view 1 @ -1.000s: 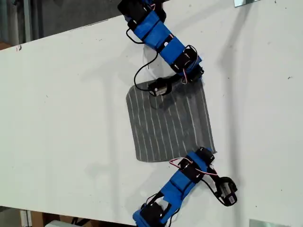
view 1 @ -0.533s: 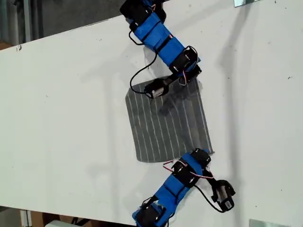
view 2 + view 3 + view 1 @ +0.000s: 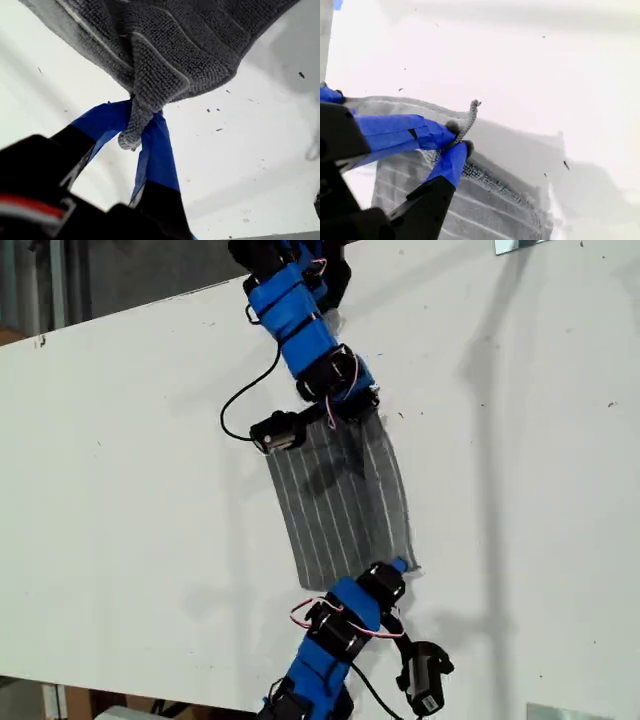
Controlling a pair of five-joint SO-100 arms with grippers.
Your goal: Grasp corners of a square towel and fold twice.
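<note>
Towel: the towel (image 3: 340, 505) is dark grey with thin white parallel stripes, soft looped cloth, lying on the white table (image 3: 120, 460) between the two arms, its far edge lifted where it is gripped.
Towel shape: roughly a slanted four-sided sheet in the exterior view, stripes running from one arm toward the other; two corners are drawn up off the table.
My first gripper (image 3: 137, 137): blue-taped jaws pinched together on a corner (image 3: 131, 139) of the towel; the tip bunches into a twisted knob between the jaws and the cloth fans out beyond it.
My second gripper (image 3: 457, 137): blue-taped jaws clamped on another corner (image 3: 472, 106); the frayed tip sticks out past the jaws, and the towel's edge hangs from it with a shadow on the table beneath.
Which arm is which: I cannot tell this from the exterior view.
Table: white, with small dark specks (image 3: 218, 129) beside the towel.
</note>
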